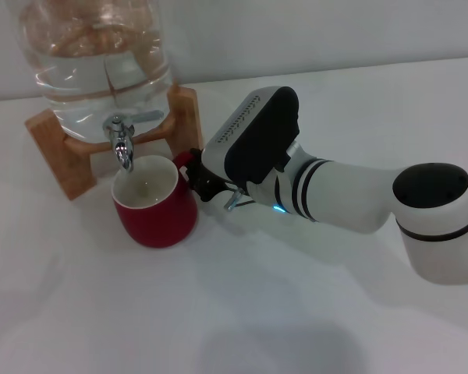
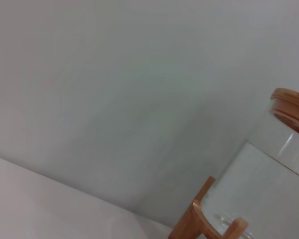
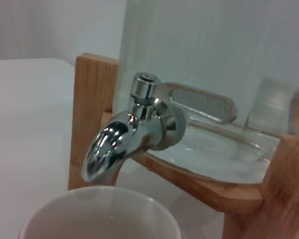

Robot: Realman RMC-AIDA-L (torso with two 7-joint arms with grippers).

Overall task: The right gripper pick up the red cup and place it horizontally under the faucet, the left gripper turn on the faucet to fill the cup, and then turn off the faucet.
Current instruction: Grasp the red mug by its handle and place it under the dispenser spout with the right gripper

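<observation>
one red cup (image 1: 155, 209) stands upright on the white table (image 1: 296, 312), mouth up, directly below the downturned spout of the chrome faucet (image 1: 122, 144), toward the table's far left corner. its cream inside looks empty, though i cannot tell for sure. the small handle points to the robot's right, where the right end effector (image 1: 193, 173) is clamped on it. the faucet's flat lever lies along the front of the clear glass water jar (image 1: 93, 54), which holds water and sits in a wooden stand (image 1: 58, 148). the left end effector is out of sight; its wrist view shows only jar, stand, table and wall.
</observation>
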